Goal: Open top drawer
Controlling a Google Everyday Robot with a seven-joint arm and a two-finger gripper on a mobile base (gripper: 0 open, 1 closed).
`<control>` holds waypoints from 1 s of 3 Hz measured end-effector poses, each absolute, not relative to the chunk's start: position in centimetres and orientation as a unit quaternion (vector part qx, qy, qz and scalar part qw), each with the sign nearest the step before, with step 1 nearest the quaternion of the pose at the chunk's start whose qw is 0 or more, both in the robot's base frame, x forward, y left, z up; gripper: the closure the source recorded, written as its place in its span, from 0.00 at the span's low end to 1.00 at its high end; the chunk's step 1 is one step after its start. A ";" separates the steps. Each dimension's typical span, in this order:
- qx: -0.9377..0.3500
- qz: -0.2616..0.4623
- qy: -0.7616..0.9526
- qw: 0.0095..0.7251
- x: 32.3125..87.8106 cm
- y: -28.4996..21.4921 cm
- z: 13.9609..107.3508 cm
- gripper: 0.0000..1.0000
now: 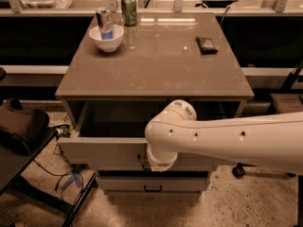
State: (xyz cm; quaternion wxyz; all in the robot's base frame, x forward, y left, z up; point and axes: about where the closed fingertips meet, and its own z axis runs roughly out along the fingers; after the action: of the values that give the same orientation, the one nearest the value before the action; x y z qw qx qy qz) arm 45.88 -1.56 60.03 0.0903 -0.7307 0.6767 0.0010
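The top drawer point(102, 152) of the grey-taupe cabinet stands pulled well out toward me, and its shadowed interior point(118, 119) shows under the tabletop point(156, 65). Part of its small dark wire handle point(141, 159) shows at the centre of the front. My white arm point(227, 138) reaches in from the right across the drawer front. My gripper point(152, 165) is at the handle, below the round wrist, mostly hidden behind it. A lower drawer point(151, 183) with a like handle sits closed beneath.
On the tabletop stand a white bowl holding a can point(106, 36), a green can point(129, 8) and a small dark packet point(207, 45). A dark bag on a black frame point(21, 126) is at the left, with cables point(66, 179) on the floor. A chair caster point(238, 170) is at the right.
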 end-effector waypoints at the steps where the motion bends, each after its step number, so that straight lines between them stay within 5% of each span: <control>1: -0.723 -0.006 0.685 0.090 44.1 -2.0 61.0 1.00; 3: -0.720 -0.009 0.688 0.092 43.1 -2.2 61.0 1.00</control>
State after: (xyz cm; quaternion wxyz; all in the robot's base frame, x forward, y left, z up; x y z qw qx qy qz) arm 43.13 -2.23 60.97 0.0915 -0.7203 0.6876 -0.0088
